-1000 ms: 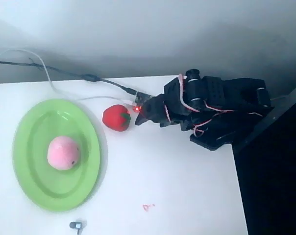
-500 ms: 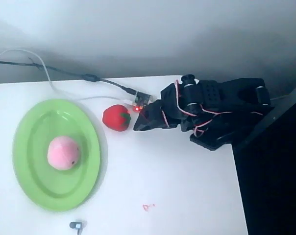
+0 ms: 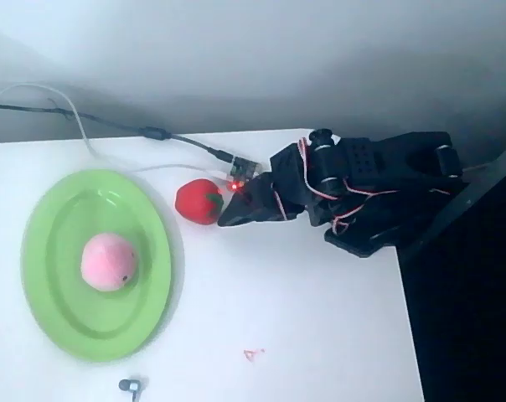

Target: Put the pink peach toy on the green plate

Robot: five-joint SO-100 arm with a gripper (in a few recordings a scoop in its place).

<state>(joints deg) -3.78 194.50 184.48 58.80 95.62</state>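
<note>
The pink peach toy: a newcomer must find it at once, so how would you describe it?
Look for the big oval green plate at the left of the white table in the overhead view. The pink peach toy lies near its middle. It is pale pink and leafless, unlike the red strawberry toy off the plate.

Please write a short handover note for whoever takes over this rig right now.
Gripper: folded back near the arm's base, tip beside the red strawberry toy; it is shut, and it appears to hold nothing.
Pink peach toy: lies on the green plate, near its middle.
Plate sits at the left of the white table in the overhead view.
Done: the peach is on the plate.
Left: nothing apparent, beyond parking the arm.
</note>
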